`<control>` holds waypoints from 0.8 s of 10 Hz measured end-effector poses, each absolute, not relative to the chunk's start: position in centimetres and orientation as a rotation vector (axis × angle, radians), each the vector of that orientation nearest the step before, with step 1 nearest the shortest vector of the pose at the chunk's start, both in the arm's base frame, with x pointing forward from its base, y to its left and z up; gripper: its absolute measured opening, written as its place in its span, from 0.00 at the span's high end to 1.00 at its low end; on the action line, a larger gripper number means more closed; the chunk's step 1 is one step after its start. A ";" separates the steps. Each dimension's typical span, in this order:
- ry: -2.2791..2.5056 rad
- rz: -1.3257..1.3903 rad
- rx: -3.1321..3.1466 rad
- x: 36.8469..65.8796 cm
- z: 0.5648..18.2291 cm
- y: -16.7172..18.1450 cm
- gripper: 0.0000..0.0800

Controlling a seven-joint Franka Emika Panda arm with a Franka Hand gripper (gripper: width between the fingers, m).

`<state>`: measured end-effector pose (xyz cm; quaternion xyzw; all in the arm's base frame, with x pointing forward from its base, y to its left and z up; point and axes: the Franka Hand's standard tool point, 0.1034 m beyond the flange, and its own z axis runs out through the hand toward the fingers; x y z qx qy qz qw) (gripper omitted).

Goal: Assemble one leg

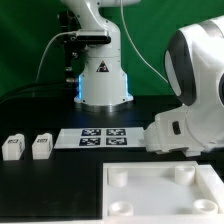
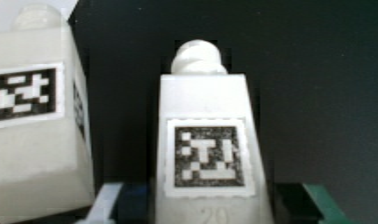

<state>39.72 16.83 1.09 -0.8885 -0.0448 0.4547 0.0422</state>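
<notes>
In the wrist view a white leg [image 2: 209, 130] lies between my fingers. Its marker tag faces the camera and a round peg [image 2: 200, 55] is at its far end. My gripper [image 2: 212, 208] is closed on the leg. One finger [image 2: 118, 205] and the other [image 2: 319, 205] stand on either side of the leg. A second leg [image 2: 29, 120] with a tag lies close beside it. In the exterior view two more legs [image 1: 12, 148] [image 1: 42, 147] stand at the left. There the gripper is hidden behind the arm's bulk [image 1: 195, 90] at the right.
The large white panel [image 1: 165, 190] with round corner sockets lies at the front. The marker board [image 1: 103, 137] lies on the black table in front of the robot base [image 1: 103, 80].
</notes>
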 end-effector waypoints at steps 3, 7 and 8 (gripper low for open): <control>-0.147 1.395 -2.713 39.8 1.3 16.7 0.64; -0.196 1.192 -2.754 45.6 8.8 14.3 0.63; -0.177 1.073 -2.809 46.3 10.8 13.6 0.63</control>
